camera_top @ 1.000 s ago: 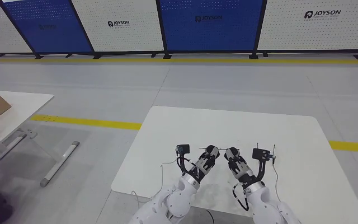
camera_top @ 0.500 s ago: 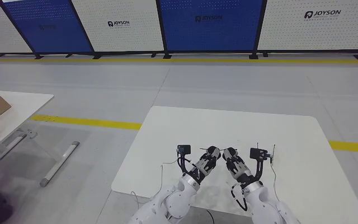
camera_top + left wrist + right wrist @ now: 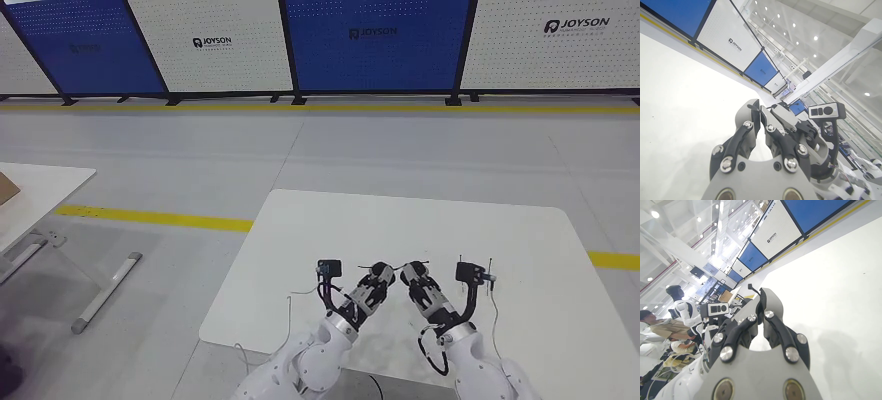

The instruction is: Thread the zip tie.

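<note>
My left gripper (image 3: 760, 110) and right gripper (image 3: 761, 295) hang over the near part of the white table (image 3: 420, 225). They are side by side, with the tips turned toward each other and almost meeting. My left jaws are pressed together on the zip tie (image 3: 753, 107), a thin black strip. A short stub of it pokes out past the pads. My right jaws are likewise closed on the tie, pinching the strip so that its small square head stands free just beyond the fingertips, on the left side. From the left wrist, a thin black piece also shows at the right gripper's tip, just beside my left fingers. I cannot tell whether the tail has entered the head. The tie is up in the air between the two grippers, not touching the table. Blue and white panels (image 3: 375, 45) line the far side of the floor.
</note>
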{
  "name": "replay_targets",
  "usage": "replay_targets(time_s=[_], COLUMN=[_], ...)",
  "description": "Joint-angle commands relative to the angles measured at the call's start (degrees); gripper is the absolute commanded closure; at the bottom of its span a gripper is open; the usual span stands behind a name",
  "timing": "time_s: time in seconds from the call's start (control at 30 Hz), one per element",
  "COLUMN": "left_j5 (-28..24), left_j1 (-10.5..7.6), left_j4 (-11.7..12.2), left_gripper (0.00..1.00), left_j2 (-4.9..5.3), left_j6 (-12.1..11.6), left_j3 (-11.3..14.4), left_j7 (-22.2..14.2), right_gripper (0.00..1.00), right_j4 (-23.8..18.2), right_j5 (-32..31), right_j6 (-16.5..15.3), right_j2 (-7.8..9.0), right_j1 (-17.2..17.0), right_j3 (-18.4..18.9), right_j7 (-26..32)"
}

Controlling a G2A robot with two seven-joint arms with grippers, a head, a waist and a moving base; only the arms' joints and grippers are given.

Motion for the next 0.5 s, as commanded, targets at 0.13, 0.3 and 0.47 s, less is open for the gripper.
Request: replay_targets(time_s=[0.13, 0.3, 0.47], left_j5=[-0.57, -0.53, -0.47], left_j1=[0.32, 0.42, 0.29], left_j4=[-0.56, -0.19, 0.15], left_gripper=[1.00, 1.00, 1.00], left_j2=[0.08, 0.11, 0.00], left_j6=[-1.15, -1.10, -0.71], left_j3=[-0.43, -0.81, -0.74], left_j7=[-0.25, 0.14, 0.58], right_gripper=[1.00, 1.00, 0.88], right_j4=[0.51, 0.50, 0.30], right_j5=[-1.31, -0.95, -0.62], right_j6=[0.28, 0.60, 0.71], right_j2=[0.02, 0.02, 0.05], right_j1=[0.20, 0.22, 0.00], right_j3=[-0.49, -0.35, 0.15], right_j7=[0.90, 1.11, 0.65])
